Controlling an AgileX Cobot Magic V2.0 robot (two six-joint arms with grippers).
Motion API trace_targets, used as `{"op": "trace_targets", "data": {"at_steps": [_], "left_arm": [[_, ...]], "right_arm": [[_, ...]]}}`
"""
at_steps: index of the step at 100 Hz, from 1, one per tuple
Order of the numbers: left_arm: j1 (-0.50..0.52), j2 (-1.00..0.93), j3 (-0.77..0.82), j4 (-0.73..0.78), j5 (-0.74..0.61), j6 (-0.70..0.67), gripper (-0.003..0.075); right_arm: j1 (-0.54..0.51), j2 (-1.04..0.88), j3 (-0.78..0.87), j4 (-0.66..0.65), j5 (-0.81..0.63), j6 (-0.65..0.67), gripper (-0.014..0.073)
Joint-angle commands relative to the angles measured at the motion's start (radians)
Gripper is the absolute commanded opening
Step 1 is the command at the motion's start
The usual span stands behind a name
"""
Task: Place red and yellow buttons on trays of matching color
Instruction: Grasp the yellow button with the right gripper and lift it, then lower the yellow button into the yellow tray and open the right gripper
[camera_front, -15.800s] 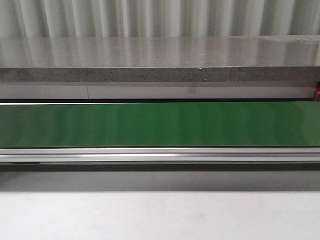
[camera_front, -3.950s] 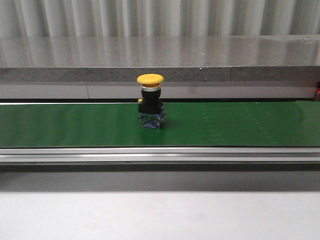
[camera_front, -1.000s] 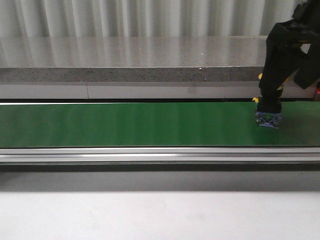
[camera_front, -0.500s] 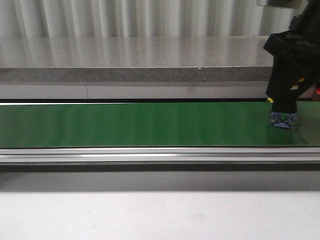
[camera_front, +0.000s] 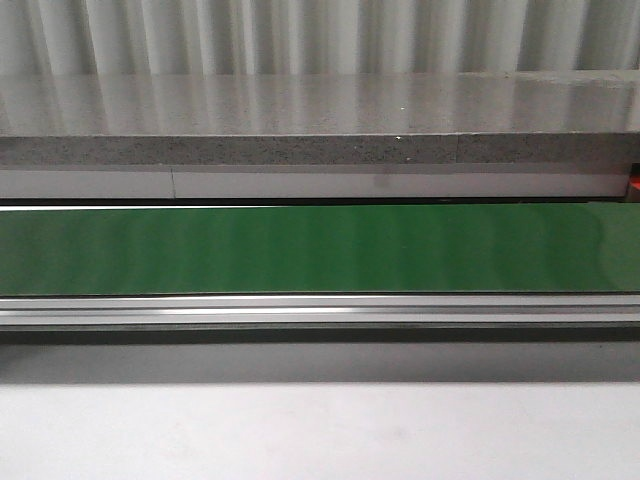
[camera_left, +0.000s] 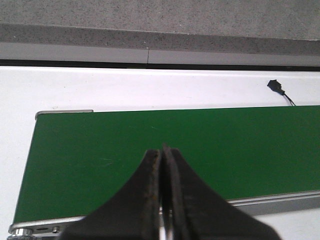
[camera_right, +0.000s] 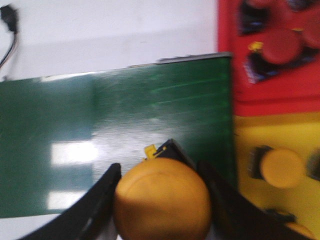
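Right fingers (camera_right: 160, 200) clamp yellow button (camera_right: 162, 200); left fingers (camera_left: 161, 200) together; blur suggests motion, risking slip short of yellow tray (camera_right: 300, 135)

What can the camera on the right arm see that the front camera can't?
Only the right wrist view shows the yellow button held between the right gripper's jaws, plus the red tray with red buttons and the yellow tray with another yellow button. Of the two views, only the front view shows the grey stone ledge behind the belt and the ribbed wall. Both show the green conveyor belt.
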Motion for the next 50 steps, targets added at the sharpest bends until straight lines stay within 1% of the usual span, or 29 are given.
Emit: {"op": "trace_targets", "data": {"at_steps": [1,13,22,29,42,50], "left_arm": [[-0.006,-0.002,-0.026,-0.04,-0.055,-0.001,-0.002],[-0.006,-0.002,-0.026,-0.04,-0.055,-0.001,-0.002],[-0.006,-0.002,-0.026,-0.04,-0.055,-0.001,-0.002],[-0.006,-0.002,-0.026,-0.04,-0.055,-0.001,-0.002],[-0.006,-0.002,-0.026,-0.04,-0.055,-0.001,-0.002],[-0.006,-0.002,-0.026,-0.04,-0.055,-0.001,-0.002]], "right_arm": [[-0.134,-0.072,0.007,-0.022,-0.036,0.05,0.012],[-0.306,-0.107,0.073,-0.023,-0.081,0.11,0.012],[-0.385,-0.108,0.127,-0.023,-0.139,0.149,0.012],[-0.406,-0.105,0.174,-0.023,-0.209,0.177,0.012],[-0.411,-0.104,0.262,-0.023,-0.342,0.177,0.012],[-0.421,-0.104,0.29,-0.024,-0.378,0.189,0.012]]}}
